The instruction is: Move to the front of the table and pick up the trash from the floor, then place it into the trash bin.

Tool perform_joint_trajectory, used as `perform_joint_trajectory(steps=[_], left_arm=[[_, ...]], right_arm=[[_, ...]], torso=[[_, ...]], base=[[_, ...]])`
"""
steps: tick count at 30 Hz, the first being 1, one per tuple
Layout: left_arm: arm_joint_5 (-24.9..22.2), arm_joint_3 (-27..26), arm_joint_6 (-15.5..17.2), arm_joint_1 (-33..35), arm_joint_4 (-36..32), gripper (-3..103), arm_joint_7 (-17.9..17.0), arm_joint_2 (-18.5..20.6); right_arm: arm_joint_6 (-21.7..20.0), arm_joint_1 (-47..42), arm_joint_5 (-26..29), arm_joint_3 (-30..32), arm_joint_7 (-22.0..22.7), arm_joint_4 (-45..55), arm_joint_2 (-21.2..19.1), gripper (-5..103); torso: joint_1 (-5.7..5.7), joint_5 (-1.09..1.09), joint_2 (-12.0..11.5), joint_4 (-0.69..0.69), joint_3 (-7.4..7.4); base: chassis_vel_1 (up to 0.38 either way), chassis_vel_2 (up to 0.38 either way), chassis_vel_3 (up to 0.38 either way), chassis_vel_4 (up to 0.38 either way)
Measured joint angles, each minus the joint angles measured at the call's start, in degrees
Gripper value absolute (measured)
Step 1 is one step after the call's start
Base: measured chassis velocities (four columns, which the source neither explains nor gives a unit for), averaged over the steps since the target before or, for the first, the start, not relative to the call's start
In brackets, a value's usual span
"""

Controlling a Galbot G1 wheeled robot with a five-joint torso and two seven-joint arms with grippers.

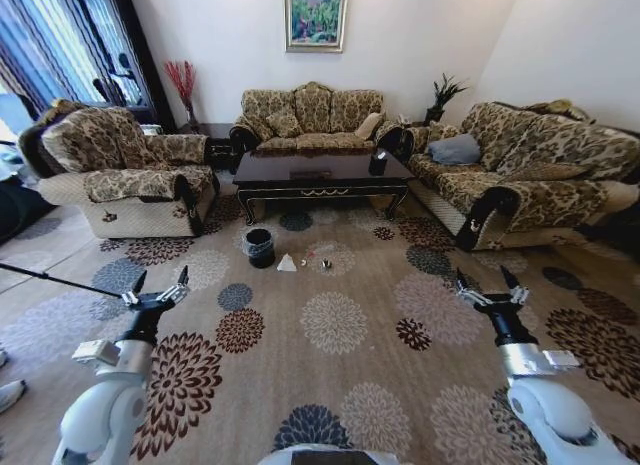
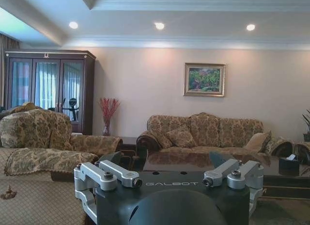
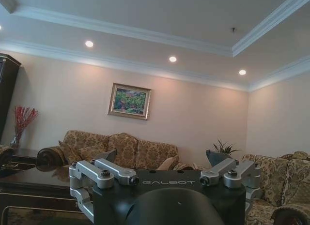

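The dark glossy table (image 1: 320,171) stands across the room before the middle sofa. On the flowered carpet in front of it sits the small black trash bin (image 1: 259,247). Just to its right lies the trash: a white tissue (image 1: 287,263) and a couple of small bits (image 1: 324,262). My left gripper (image 1: 161,281) and right gripper (image 1: 483,279) are both held up, open and empty, well short of the trash. The left wrist view shows the left gripper (image 2: 167,159) with the table (image 2: 203,162) beyond it. The right gripper (image 3: 162,157) faces the table's end (image 3: 29,179).
An armchair (image 1: 125,170) stands at the left, a sofa (image 1: 310,115) behind the table and another sofa (image 1: 520,170) at the right. A small black tissue box (image 1: 377,163) sits on the table. Open carpet (image 1: 330,325) stretches between me and the trash.
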Motion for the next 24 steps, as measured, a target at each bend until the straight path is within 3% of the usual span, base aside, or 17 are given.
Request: perform_joint_trajectory(steps=[7, 24], left_arm=[[0.55, 0.30, 0.42, -1.21, 0.88, 100, -0.06, 1.61], [1.25, 1.15, 0.51, -1.60, 3.14, 100, -0.57, 1.17]], right_arm=[[-3.87, -1.58, 2.65, -0.56, 3.35, 3.21, -2.33, 100], [-0.83, -1.14, 1.47, -1.16, 0.24, 0.60, -2.38, 100]], torso=[[0.01, 0.00, 0.00, -0.02, 0.00], [0.01, 0.00, 0.00, -0.01, 0.00]], base=[[0.000, 0.000, 0.000, 0.000], [0.000, 0.000, 0.000, 0.000]])
